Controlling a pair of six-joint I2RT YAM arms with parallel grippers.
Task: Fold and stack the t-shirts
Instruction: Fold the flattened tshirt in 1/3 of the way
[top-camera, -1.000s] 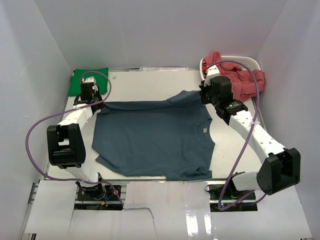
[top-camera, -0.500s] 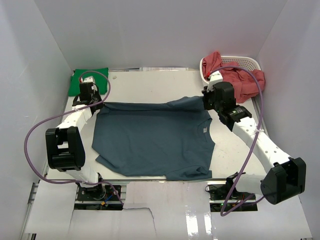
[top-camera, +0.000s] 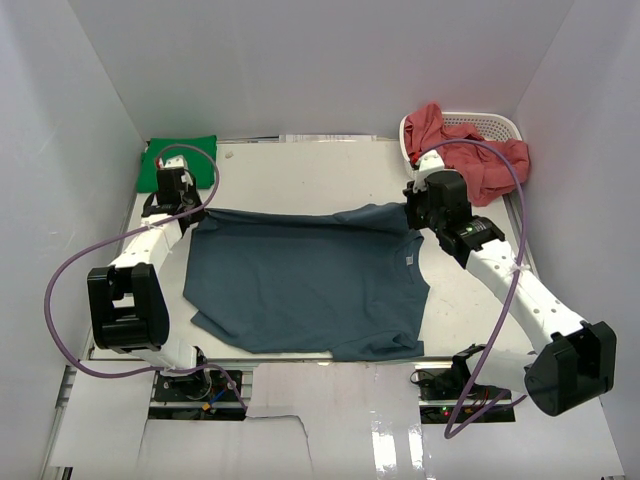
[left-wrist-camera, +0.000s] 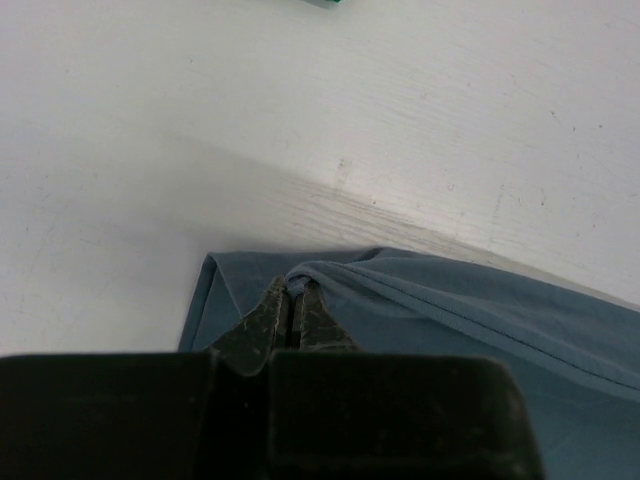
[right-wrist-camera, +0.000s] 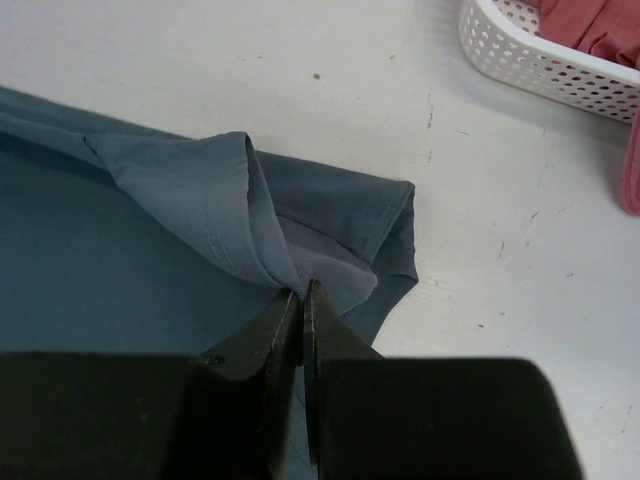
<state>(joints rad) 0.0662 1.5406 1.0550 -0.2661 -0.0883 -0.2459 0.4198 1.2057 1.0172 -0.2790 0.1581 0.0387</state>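
Note:
A slate blue t-shirt (top-camera: 305, 285) lies spread across the table, its far edge lifted into a fold. My left gripper (top-camera: 182, 208) is shut on the shirt's far left corner, where the blue cloth (left-wrist-camera: 420, 300) bunches at the gripper (left-wrist-camera: 291, 290). My right gripper (top-camera: 411, 212) is shut on the far right sleeve, a grey-blue fold (right-wrist-camera: 200, 200) rising from the gripper (right-wrist-camera: 301, 290). A folded bright green t-shirt (top-camera: 178, 156) rests at the back left. Salmon red t-shirts (top-camera: 480, 158) spill from the basket.
A white perforated basket (top-camera: 500, 125) stands at the back right, its rim (right-wrist-camera: 540, 65) near the right gripper. White walls enclose the table on three sides. Purple cables loop from both arms.
The right gripper has drawn the shirt's far edge a little toward the front. Both grippers stay shut on the cloth.

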